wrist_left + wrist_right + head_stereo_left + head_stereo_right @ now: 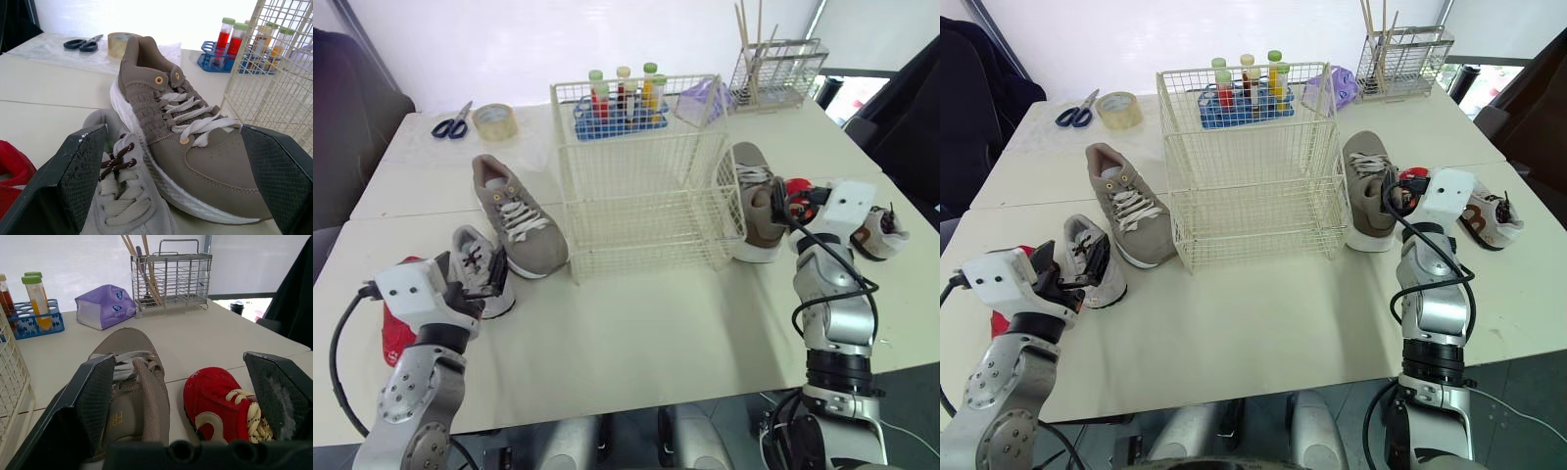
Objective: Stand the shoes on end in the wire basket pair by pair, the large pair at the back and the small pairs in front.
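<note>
The cream wire basket stood empty on the worktop, so I judged the large pair not yet started: the left tool hung released over a small grey lace-up shoe beside one large taupe sneaker, while the right tool, also released, faced the other taupe sneaker, whose heel needed gripping next.

Cream tables before a bright white wall, dark seat alongside.
</note>
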Tool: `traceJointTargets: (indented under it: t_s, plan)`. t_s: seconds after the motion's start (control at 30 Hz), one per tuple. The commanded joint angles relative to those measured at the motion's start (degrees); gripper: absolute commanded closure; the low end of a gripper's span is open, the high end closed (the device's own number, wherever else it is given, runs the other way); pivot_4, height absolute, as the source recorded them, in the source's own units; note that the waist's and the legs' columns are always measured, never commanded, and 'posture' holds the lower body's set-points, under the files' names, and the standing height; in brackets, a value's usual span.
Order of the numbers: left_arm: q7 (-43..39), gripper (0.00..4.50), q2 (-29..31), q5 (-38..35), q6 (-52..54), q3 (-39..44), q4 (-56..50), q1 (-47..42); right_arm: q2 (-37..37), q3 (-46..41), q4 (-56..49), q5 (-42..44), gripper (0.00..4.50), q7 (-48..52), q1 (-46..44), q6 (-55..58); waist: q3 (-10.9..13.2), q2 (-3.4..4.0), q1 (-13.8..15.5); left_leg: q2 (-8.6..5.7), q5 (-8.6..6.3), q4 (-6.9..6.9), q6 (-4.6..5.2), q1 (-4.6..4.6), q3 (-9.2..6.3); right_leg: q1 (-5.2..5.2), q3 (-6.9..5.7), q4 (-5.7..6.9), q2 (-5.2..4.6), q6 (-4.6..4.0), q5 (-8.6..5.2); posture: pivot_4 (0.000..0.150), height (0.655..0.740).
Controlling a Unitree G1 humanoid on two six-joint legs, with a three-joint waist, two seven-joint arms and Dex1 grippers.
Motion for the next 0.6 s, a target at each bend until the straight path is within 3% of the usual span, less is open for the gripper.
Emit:
traceJointTargets:
  t_s: [0.03, 0.33, 0.6]
  plan:
    - [0.2, 0.00, -0.3, -0.3, -0.4, 0.5, -0.5, -0.5, 0.3, 0.0, -0.9, -0.4, 0.00, -0.4, -0.9, -1.0, 0.0, 0.00, 0.0, 0.00, 0.00, 0.00, 0.00, 0.00, 0.00, 0.00, 0.00, 0.00, 0.00, 0.00, 0.00, 0.150, 0.7400]
    - [-0.4, 0.00, 0.3, -0.5, -0.7, 1.7, 0.5, -1.9, -0.1, -0.2, -0.1, -2.4, 0.00, -3.5, -1.3, 0.0, 0.0, 0.00, 0.0, 0.00, 0.00, 0.02, 0.00, 0.00, 0.00, 0.01, 0.00, 0.00, 0.00, -0.01, 0.01, 0.150, 0.7400]
    - [-3.0, 0.00, 2.0, -3.4, -1.4, 5.0, -0.2, -1.9, -2.5, -0.4, 2.9, -1.5, 0.00, -0.5, -5.2, -3.0, 0.0, 0.00, -0.2, 0.00, 0.00, 0.01, 0.00, 0.00, 0.01, 0.01, 0.00, -0.03, 0.01, -0.03, 0.02, 0.150, 0.7400]
